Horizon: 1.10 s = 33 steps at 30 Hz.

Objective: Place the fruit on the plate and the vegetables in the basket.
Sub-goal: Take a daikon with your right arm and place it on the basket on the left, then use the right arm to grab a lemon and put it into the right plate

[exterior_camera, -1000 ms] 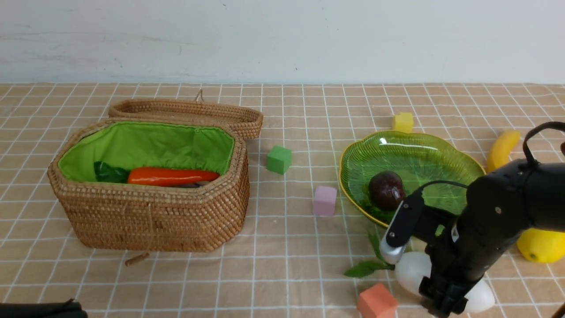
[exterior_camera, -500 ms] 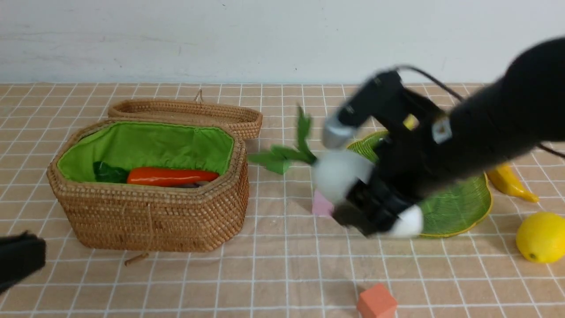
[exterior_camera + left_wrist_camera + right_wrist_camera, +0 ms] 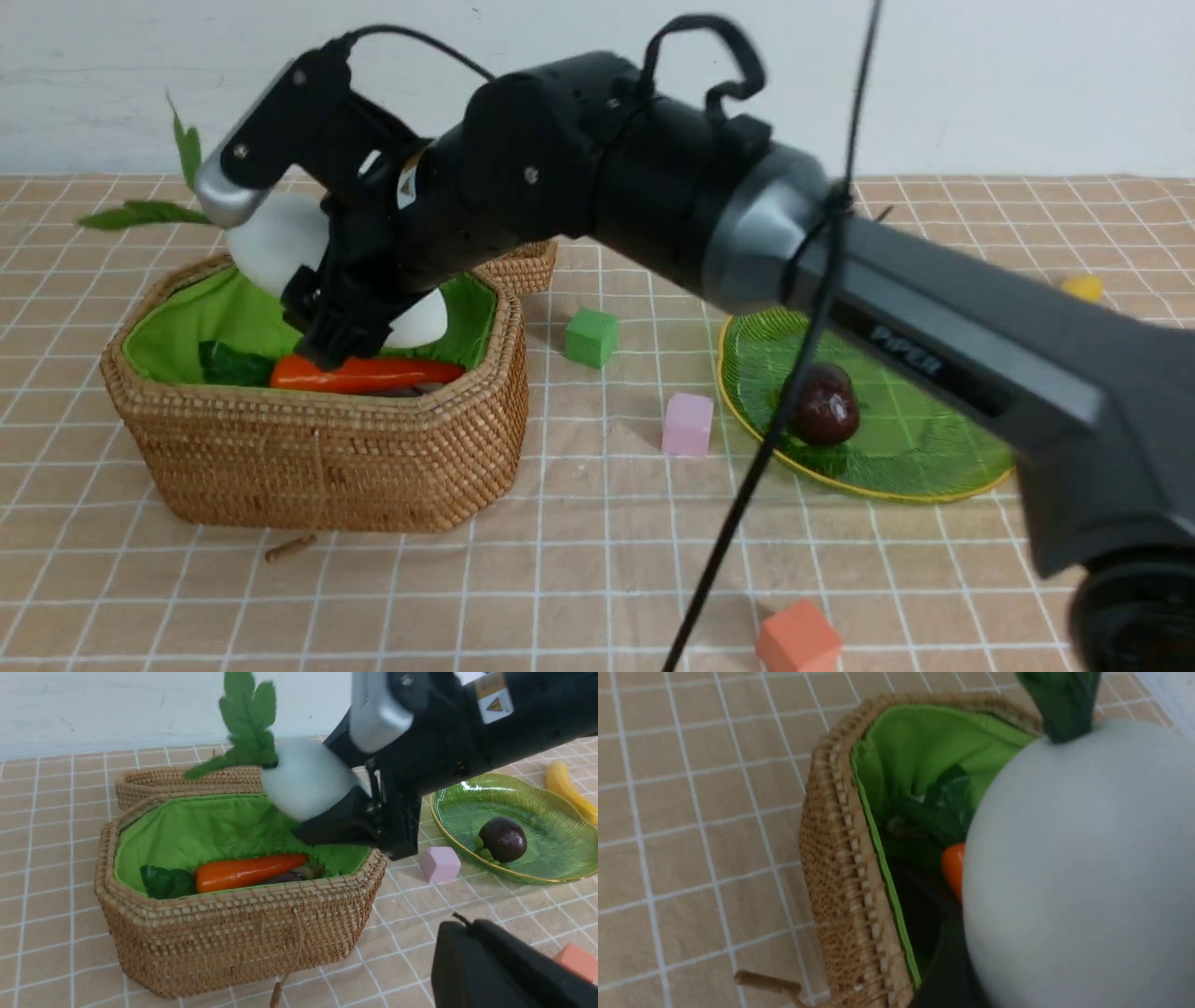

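Observation:
My right gripper (image 3: 338, 347) is opening around the white radish (image 3: 275, 238), which is tilted just above the open basket (image 3: 317, 457), green stalks up and to the left. The radish fills the right part of the right wrist view (image 3: 1078, 868). The orange carrot (image 3: 364, 373) and a sliver of dark eggplant (image 3: 289, 877) lie in the basket. The mangosteen (image 3: 823, 404) sits on the green plate (image 3: 896, 467). The banana (image 3: 565, 788) lies beyond the plate. The lemon is hidden. My left gripper (image 3: 455, 926) is shut and empty, high in front of the basket.
The basket's lid (image 3: 523, 266) lies behind the basket. A green cube (image 3: 590, 337) and a pink cube (image 3: 687, 423) stand between basket and plate, and an orange cube (image 3: 796, 639) is near the front edge. My right arm spans the table above the plate.
My right gripper lifted the radish from the table at the front right and carried it left, over the plate, to above the basket. The left gripper has left the front view.

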{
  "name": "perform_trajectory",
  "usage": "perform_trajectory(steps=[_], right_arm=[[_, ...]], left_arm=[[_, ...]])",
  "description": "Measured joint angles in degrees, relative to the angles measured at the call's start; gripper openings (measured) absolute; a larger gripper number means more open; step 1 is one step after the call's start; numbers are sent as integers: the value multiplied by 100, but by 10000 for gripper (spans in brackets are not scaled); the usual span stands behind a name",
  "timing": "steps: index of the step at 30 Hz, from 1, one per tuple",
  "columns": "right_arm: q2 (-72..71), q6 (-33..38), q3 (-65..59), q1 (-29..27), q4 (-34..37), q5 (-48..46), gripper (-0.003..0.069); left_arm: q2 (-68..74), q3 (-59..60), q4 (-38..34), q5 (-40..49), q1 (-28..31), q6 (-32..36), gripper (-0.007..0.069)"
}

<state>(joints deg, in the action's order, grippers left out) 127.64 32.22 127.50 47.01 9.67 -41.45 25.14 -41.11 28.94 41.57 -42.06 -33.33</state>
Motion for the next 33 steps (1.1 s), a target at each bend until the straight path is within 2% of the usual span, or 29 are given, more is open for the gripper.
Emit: perform_trajectory(steps=[3,6,7,9,10,12,15,17,18,20,22,23,26,27,28,30,31,33], right_arm=[[14,-315,409,0,-246,-712,675],[-325,-901,739,0,-597,-1720,648],[-325,-901,739,0,-597,-1720,648],[-827,-1552,854,-35,-1086,-2705,548],[-894,-1594,854,-51,-1160,-2770,538],[-1338,-2123,694,-270,-1497,-2978,384],[-1915,-2569,171,-660,-1690,-3005,197],[-2320,-3051,-495,-1007,-1728,-3005,115],[-2369,-3051,-495,-1053,-1726,-3005,109],[-2998,-3754,-1805,-1868,-1744,-2978,62],[-3397,-4139,-2758,-2511,-1787,-2975,69],[-3431,-4212,-2972,-2586,-1800,-2975,74],[-3802,-4879,-4648,-3953,-1758,-2579,189],[-3810,-4958,-4788,-4020,-1744,-2532,209],[-3831,-5113,-5040,-4338,-1658,-2312,254],[-3818,-5528,-5591,-5005,-1226,-1742,416],[-3818,-5550,-5623,-5054,-1226,-1742,430],[-3644,-5648,-5854,-5527,-760,-1277,602]], left_arm=[[0,0,-20,-71,0,83,-13],[0,0,-158,-237,0,296,-13],[0,0,-190,-249,0,322,-13],[0,0,-498,-376,0,635,-13],[0,0,-527,-383,0,687,-13],[0,0,-987,-429,0,1070,-13],[0,0,-1476,-357,0,1773,-13],[0,0,-1759,-263,0,2180,-13],[0,0,-1820,-247,0,2217,-13],[0,5,-2169,-212,0,2584,-13],[0,5,-2365,-218,0,2781,-13],[0,5,-2386,-218,0,2796,-13],[0,5,-2564,-250,0,2983,-13],[0,5,-2571,-257,0,2983,-13],[0,5,-2586,-262,0,2995,-13],[0,5,-2592,-262,0,3007,-13],[0,5,-2592,-262,0,3007,-13],[0,5,-2592,-302,0,3012,-13]])
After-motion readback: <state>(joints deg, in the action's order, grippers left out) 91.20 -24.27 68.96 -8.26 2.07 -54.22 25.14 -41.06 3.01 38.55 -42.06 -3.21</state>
